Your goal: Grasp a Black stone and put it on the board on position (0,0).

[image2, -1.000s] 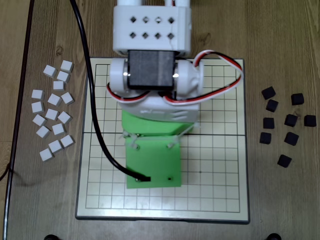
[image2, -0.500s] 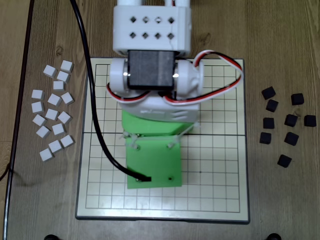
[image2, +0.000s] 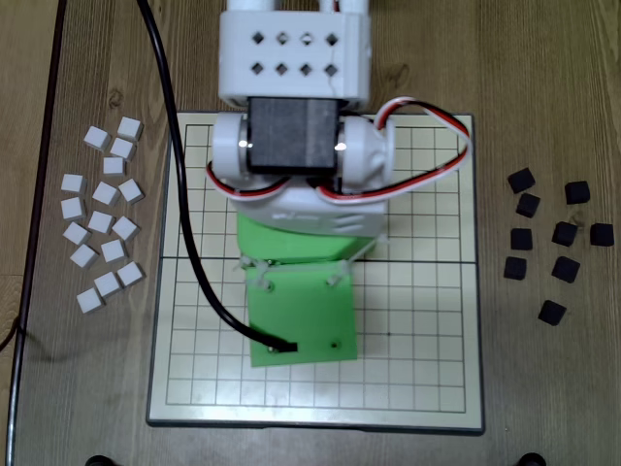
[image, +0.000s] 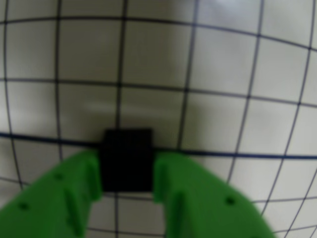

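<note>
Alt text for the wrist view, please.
A small matte black square stone sits clamped between the two green fingers of the gripper, just above the off-white game board with thin black grid lines. The picture is slightly blurred.

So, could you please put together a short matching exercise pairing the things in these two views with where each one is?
Things:
1. Black stone
2. white square blocks
3. loose black blocks
4. board

Places:
A. table, overhead view's left
B. under the arm
C. between the green gripper fingers
D. table, overhead view's right

Pairs: 1-C, 2-A, 3-D, 4-B
</note>
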Robot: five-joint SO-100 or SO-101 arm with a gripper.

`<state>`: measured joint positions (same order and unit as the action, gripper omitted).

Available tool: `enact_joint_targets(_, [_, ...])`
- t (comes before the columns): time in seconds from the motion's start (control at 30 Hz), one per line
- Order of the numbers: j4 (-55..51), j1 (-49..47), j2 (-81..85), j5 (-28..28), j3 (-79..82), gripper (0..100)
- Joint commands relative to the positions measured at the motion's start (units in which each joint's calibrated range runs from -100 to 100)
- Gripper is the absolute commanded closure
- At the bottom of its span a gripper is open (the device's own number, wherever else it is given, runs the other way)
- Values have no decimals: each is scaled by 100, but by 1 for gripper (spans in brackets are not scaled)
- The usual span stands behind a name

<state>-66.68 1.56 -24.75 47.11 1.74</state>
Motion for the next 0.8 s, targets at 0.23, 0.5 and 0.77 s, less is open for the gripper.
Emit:
enact_joint_targets(0.23, [-562,-88,419,-98,-1073,94])
enact_joint_targets(0.5, [-562,-216,360,-15,-1160,94])
enact_joint_targets(0.77, [-83,-216,326,0,-735,94])
